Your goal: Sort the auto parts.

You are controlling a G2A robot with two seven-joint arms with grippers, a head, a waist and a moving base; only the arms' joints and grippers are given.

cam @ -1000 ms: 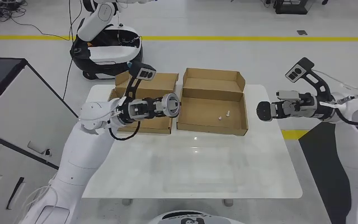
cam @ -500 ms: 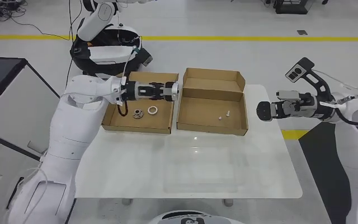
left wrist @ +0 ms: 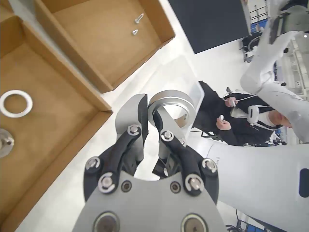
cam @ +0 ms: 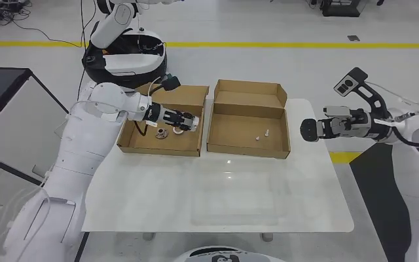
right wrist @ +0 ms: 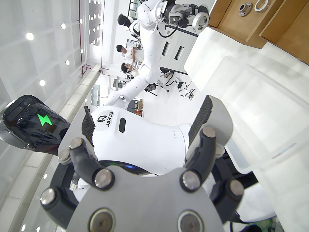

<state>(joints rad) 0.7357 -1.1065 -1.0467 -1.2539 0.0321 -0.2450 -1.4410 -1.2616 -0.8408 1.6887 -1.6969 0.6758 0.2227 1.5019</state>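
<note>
Detail of the hold is being supplied by the left wrist view. The left gripper [left wrist: 149,117] is being shown nearly closed on a thick metal ring [left wrist: 172,102]. One finger [left wrist: 143,112] is being pressed against the ring's outer wall, and the other is being hooked inside its bore.

From the top view the same gripper is being placed over the left box [cam: 157,150], toward the corner nearest the right box [cam: 249,151]. The ring there is too small to be made out with certainty.

Only the right wrist view is giving the state of the right gripper [right wrist: 144,119]: its fingers are being held wide apart with nothing between them. In the top view it is being seen well apart from the left box, at the right edge of the table [cam: 222,196].

Inside the left box a flat washer [left wrist: 16,103] and a flanged hub [left wrist: 4,142] are being shown lying near each other, apart. In the right box, just beside the left box, a small bolt [left wrist: 139,18] and a shorter screw [left wrist: 134,32] are being shown close together.
</note>
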